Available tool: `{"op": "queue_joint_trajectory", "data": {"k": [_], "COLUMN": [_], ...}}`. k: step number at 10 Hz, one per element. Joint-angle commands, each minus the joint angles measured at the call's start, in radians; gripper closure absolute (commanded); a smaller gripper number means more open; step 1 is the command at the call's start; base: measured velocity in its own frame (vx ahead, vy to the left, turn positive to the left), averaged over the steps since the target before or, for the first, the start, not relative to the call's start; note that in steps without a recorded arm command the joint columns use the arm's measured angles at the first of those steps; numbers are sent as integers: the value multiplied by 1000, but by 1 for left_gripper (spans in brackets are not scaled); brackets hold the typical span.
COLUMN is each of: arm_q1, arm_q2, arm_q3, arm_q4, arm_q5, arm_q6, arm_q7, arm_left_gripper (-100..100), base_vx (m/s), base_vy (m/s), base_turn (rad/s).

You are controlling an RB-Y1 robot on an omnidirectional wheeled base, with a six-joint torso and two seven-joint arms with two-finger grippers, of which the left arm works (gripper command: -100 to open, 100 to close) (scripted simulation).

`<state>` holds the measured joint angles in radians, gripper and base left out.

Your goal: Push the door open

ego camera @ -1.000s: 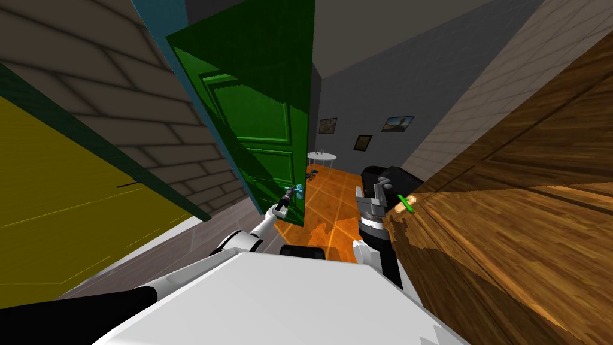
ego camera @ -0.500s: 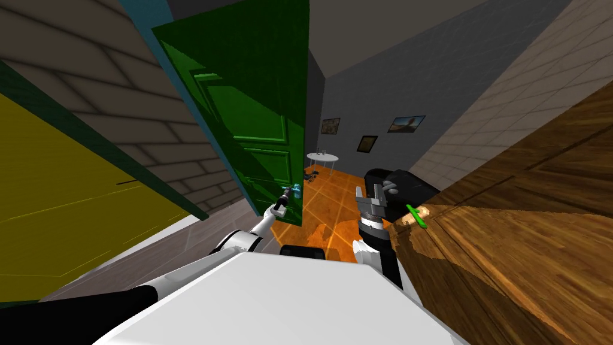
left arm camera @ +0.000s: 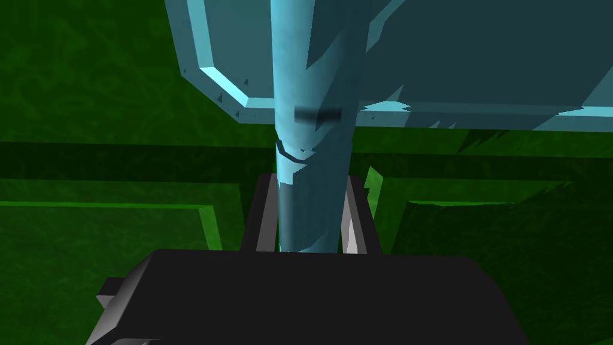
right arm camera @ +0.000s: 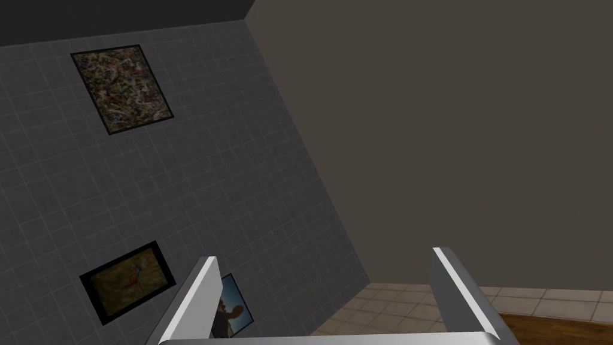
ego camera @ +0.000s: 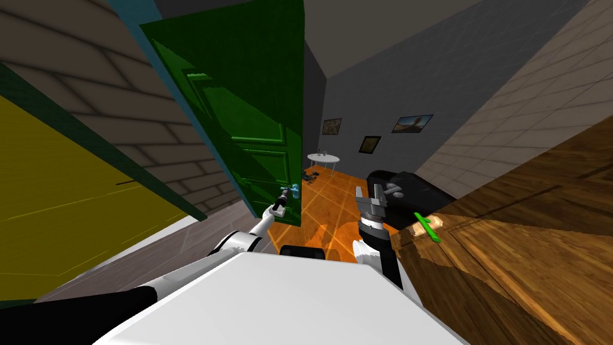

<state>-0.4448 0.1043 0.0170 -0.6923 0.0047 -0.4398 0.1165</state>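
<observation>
**Left tool** [left arm camera: 311, 179]: clenched on the handle [left arm camera: 311, 90]. We are seeing both fingers pressing the sides of the pale blue lever. The lever is running from the tool's body up to its plate [left arm camera: 479, 60] on the green door [left arm camera: 90, 72].

**Progress:**
- The door is standing well off its teal frame [ego camera: 170, 84], hinged on our left, with the free edge and handle nearest us.
- The gap beside that edge is showing an orange floor [ego camera: 335, 197] beyond.
- We are judging the unlatching done and the push partly done.
- The leaf is sitting at an angle, not yet back toward the wall, so more swing is left.
- We cannot tell from here how wide the opening must be for the base.

**Pose:** the left arm [ego camera: 257, 230] is reaching forward from the shoulder, nearly straight, with the wrist in line with the lever. We are judging that little reach is left in it. Any further push is likely calling for the base to advance rather than the elbow to extend.

**Right tool** [ego camera: 372, 197]: released, fingers apart, grasping nothing. The right arm [ego camera: 377, 245] is sitting folded and close in, tool pointing up. It is near a brown wooden door [ego camera: 527, 251] on our right and well apart from the green one.
</observation>
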Motion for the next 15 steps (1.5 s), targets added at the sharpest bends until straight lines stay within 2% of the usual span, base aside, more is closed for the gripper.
{"op": "queue_joint_trajectory", "data": {"k": [1,4,5,9,10,15], "arm_q1": [-3,-2,0,3,3,9], "arm_q2": [12,14,20,33,33,56], "arm_q3": [14,22,40,77,77,143], "arm_q4": [-8,-8,-6,-2,-2,5], "arm_q5": [4,6,11,22,22,40], "arm_q6": [1,1,0,-1,-1,-3], "arm_q7": [-3,-5,-12,-24,-24,-47], "arm_left_gripper": [100,100,100,100,100,100], "base_vx": [153,105,128,179,128,176], "base_vy": [-82,-67,-33,-109,-74,-127], "base_turn": [49,27,33,71,20,83]}}
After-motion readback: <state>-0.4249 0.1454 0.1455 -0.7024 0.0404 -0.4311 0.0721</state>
